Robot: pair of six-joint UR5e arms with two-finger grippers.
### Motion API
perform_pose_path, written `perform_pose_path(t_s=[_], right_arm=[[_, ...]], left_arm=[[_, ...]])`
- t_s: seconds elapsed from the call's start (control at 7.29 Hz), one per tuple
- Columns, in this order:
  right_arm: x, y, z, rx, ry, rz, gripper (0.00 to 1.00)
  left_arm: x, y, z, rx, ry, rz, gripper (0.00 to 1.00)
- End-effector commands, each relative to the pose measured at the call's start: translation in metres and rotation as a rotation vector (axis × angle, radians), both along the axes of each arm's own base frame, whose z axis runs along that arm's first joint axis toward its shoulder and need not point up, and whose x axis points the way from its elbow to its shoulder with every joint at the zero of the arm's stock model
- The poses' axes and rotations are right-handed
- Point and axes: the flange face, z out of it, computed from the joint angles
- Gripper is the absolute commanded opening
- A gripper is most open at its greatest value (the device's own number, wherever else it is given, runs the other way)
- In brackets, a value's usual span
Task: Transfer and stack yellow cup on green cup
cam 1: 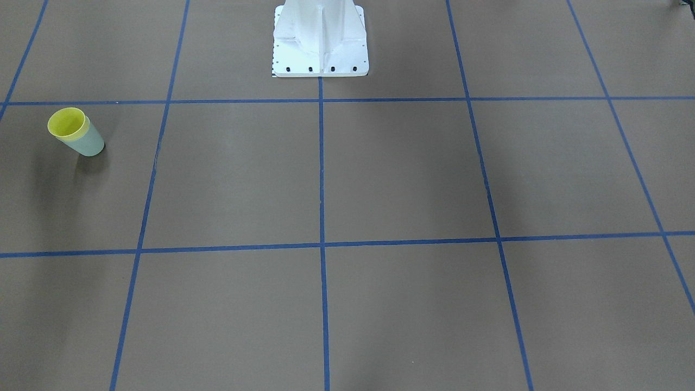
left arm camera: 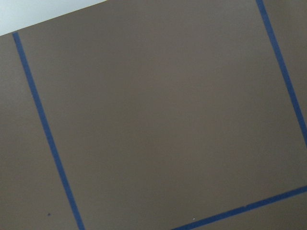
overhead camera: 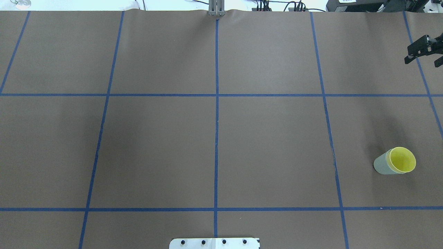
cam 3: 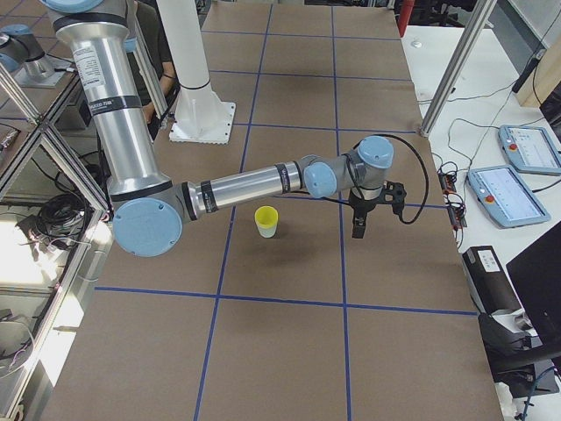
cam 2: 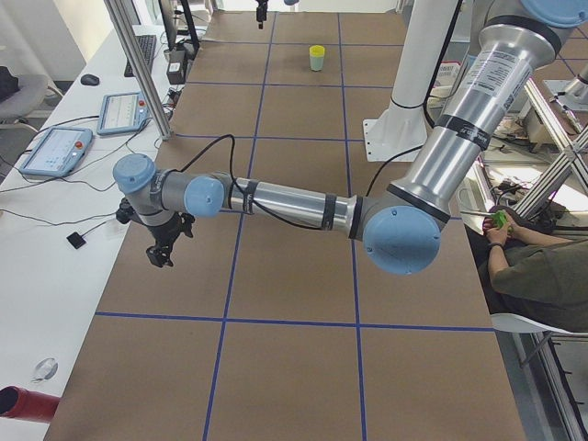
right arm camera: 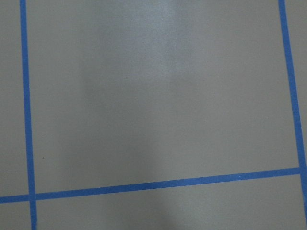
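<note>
The yellow cup [overhead camera: 402,159] sits nested inside the green cup [overhead camera: 381,165], and only its rim and inside show. The pair stands upright on the brown table at my right side. It also shows in the front view, yellow cup [cam 1: 68,124] in green cup [cam 1: 91,144], and in the right side view [cam 3: 266,219]. My right gripper [overhead camera: 423,61] hangs apart from the cups, farther out near the table's far right edge, with its fingers spread and empty. My left gripper [cam 2: 161,255] shows only in the left side view, near the table's left edge; it is open and empty.
The table [overhead camera: 214,145] is brown paper with a blue tape grid. The white robot base [cam 1: 320,41] stands at the near middle. Both wrist views show only bare table and tape. Tablets and cables lie beyond the table's ends, and a person sits behind the robot.
</note>
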Motion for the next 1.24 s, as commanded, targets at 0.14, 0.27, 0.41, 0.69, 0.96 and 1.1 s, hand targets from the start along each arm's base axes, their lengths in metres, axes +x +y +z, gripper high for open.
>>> perform_pose_path(t_s=[0.14,0.27,0.41,0.69,0.96,1.1], right_arm=[[0.014,-0.006,0.020,0.001,-0.014,-0.033,1.00],[0.011,-0.006,0.030,-0.016,-0.012,-0.039,1.00],[0.010,-0.006,0.026,-0.008,-0.015,-0.042,1.00],[0.004,-0.002,0.025,-0.007,-0.014,-0.052,1.00],[-0.009,0.002,0.022,-0.002,-0.015,-0.074,1.00],[-0.006,0.007,0.004,0.027,-0.015,-0.063,1.00]], left_arm=[[-0.030,0.049,0.071,-0.048,-0.003,0.006,1.00],[-0.029,0.062,0.074,-0.097,-0.003,-0.038,1.00],[-0.028,0.077,0.065,-0.157,-0.020,-0.121,1.00],[-0.032,0.108,0.075,-0.160,-0.049,-0.132,1.00],[-0.029,0.127,0.068,-0.162,-0.039,-0.144,1.00],[-0.026,0.126,0.064,-0.179,-0.037,-0.165,1.00]])
